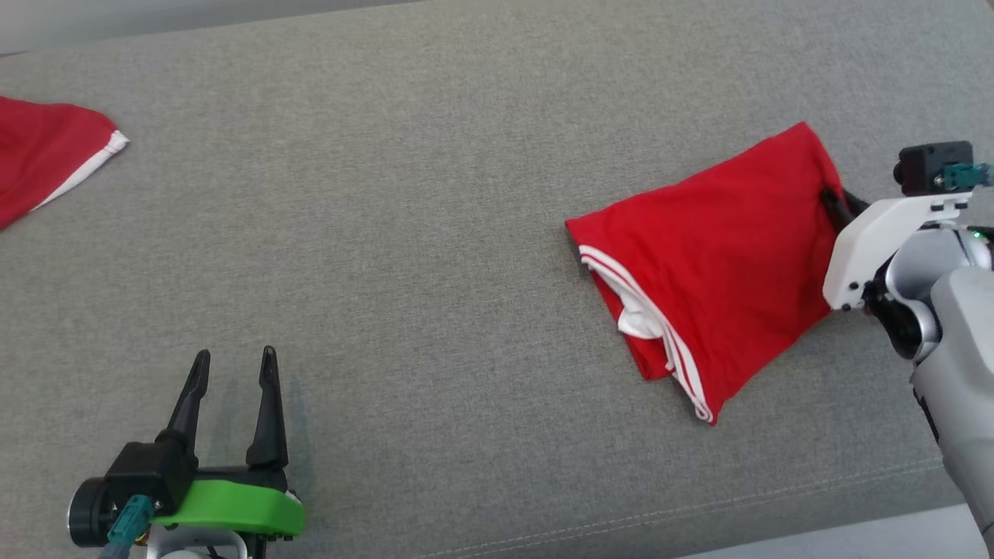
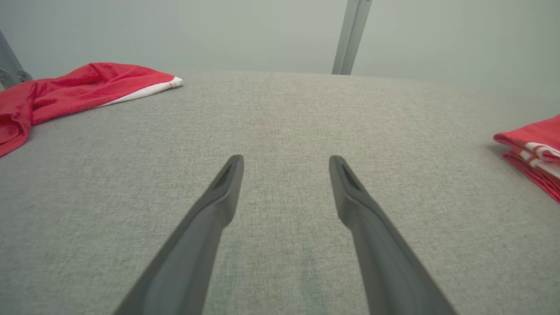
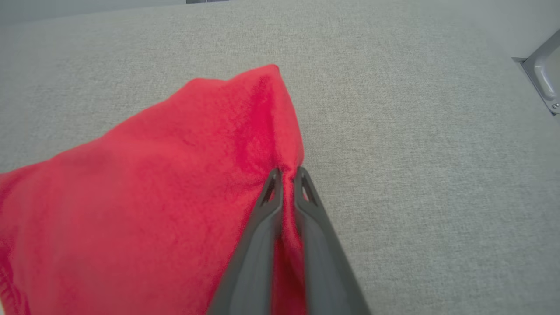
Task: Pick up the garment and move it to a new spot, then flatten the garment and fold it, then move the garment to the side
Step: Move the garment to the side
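Clamps folded red garment (image 1: 714,264) at three o'clock with right gripper (image 3: 287,174); holds left gripper (image 1: 235,363) wide at seven.

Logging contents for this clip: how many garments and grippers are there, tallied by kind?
Garments: 2, the folded red garment and the crumpled red garment
Grippers: 2, the left gripper and the right gripper
Total: 4
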{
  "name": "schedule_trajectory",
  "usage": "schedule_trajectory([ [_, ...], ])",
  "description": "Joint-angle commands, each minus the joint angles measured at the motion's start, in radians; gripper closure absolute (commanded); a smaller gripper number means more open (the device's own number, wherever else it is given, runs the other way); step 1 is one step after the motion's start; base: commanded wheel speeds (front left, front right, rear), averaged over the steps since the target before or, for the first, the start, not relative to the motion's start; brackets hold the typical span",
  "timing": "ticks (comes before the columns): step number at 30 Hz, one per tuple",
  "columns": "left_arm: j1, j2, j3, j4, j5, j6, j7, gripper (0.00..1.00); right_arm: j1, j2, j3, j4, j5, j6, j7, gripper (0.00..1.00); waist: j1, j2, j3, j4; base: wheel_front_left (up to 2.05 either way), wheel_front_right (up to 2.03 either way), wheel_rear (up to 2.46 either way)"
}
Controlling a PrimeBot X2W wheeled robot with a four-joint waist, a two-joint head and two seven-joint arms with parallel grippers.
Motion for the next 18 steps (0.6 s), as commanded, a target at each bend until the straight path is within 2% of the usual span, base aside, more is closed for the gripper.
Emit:
schedule_trajectory([
  [1, -0.024, 0.009, 0.002, -0.012, 0.004, -0.003, 0.000, 0.00, -0.030, -0.005, -0.011, 0.012, -0.011, -0.002, -0.016, 1.00, 0.0000, 0.0107, 0.067, -0.069, 0.00, 0.00, 0.00],
  [5, -0.052, 0.020, -0.007, -0.045, 0.013, -0.003, 0.000, 0.00, -0.096, -0.023, -0.050, 0.046, -0.032, -0.002, -0.045, 1.00, 0.0000, 0.0107, 0.123, -0.118, 0.00, 0.00, 0.00],
  [11, -0.096, 0.064, -0.031, -0.111, 0.040, -0.003, 0.000, 0.00, -0.200, -0.028, -0.161, 0.124, -0.101, -0.002, -0.125, 1.00, 0.0000, 0.0107, 0.226, -0.205, 0.00, 0.00, 0.00],
  [15, -0.107, 0.100, -0.044, -0.126, 0.052, -0.003, 0.000, 0.00, -0.250, -0.032, -0.236, 0.184, -0.160, -0.002, -0.181, 1.00, 0.0000, 0.0107, 0.265, -0.228, 0.00, 0.00, 0.00],
  [18, -0.111, 0.121, -0.040, -0.132, 0.057, -0.003, 0.000, 0.00, -0.304, -0.034, -0.313, 0.244, -0.225, -0.002, -0.233, 1.00, 0.0000, 0.0107, 0.291, -0.221, 0.00, 0.00, 0.00],
])
